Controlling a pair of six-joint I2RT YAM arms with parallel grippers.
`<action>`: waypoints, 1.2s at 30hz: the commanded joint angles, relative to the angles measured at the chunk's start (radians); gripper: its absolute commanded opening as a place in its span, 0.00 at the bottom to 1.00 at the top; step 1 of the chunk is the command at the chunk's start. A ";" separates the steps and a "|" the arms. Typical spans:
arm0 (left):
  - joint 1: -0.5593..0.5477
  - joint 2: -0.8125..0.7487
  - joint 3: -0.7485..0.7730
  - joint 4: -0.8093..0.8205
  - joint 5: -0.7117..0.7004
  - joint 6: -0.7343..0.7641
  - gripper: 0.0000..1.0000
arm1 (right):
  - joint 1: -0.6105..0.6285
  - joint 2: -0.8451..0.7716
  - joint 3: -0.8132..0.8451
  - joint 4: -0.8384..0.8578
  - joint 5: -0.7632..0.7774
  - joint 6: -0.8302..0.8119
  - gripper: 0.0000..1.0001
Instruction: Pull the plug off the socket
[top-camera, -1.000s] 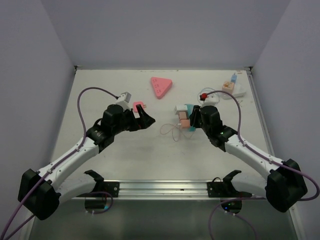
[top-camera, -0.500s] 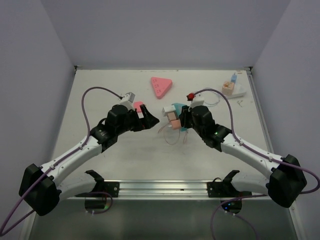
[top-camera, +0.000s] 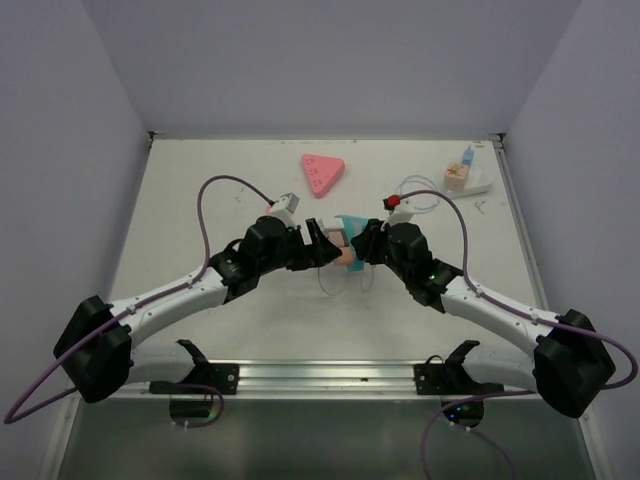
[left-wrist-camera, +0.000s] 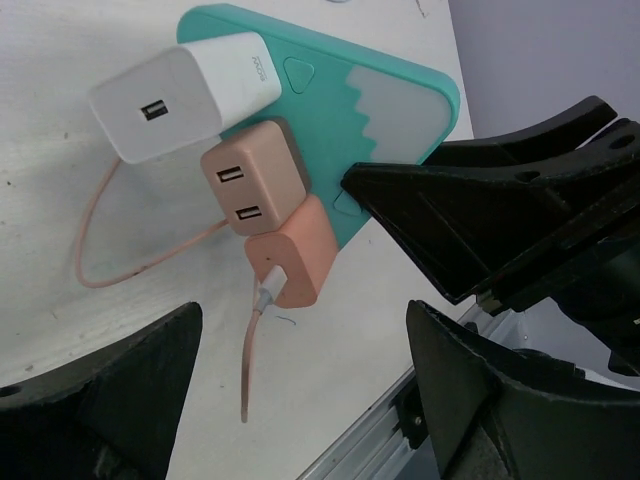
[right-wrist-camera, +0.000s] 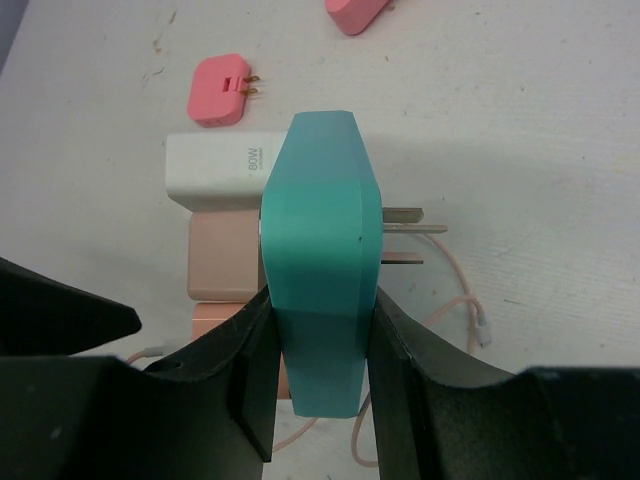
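My right gripper (right-wrist-camera: 320, 385) is shut on a teal socket block (right-wrist-camera: 320, 250) and holds it on edge above the table, metal prongs pointing right. Three plugs sit in its face: a white charger (left-wrist-camera: 185, 95), a tan USB charger (left-wrist-camera: 255, 190) and a salmon plug (left-wrist-camera: 295, 262) with a thin pinkish cable (left-wrist-camera: 250, 350) hanging down. My left gripper (left-wrist-camera: 300, 400) is open and empty. It faces the plugs, with the salmon plug just beyond its fingertips. In the top view the left gripper (top-camera: 325, 245) and the right gripper (top-camera: 365, 245) meet at the socket (top-camera: 350, 222).
A loose pink plug (right-wrist-camera: 220, 88) lies on the table beyond the socket. A pink triangular socket (top-camera: 322, 172) lies at the back centre. A white tray (top-camera: 478, 182) with small blocks stands at the back right. The metal rail (top-camera: 320, 375) runs along the near edge.
My right arm has carried the teal socket left toward the centre. My left arm has swung right, and its open gripper now faces the plugs.
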 joint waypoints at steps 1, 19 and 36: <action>-0.024 0.041 0.036 0.095 -0.034 -0.034 0.86 | 0.004 -0.047 -0.003 0.216 -0.022 0.079 0.00; -0.062 0.143 -0.013 0.228 -0.142 -0.226 0.53 | 0.004 -0.054 -0.093 0.348 -0.032 0.138 0.00; -0.114 0.174 -0.042 0.259 -0.183 -0.234 0.42 | 0.007 -0.059 -0.099 0.350 -0.028 0.144 0.00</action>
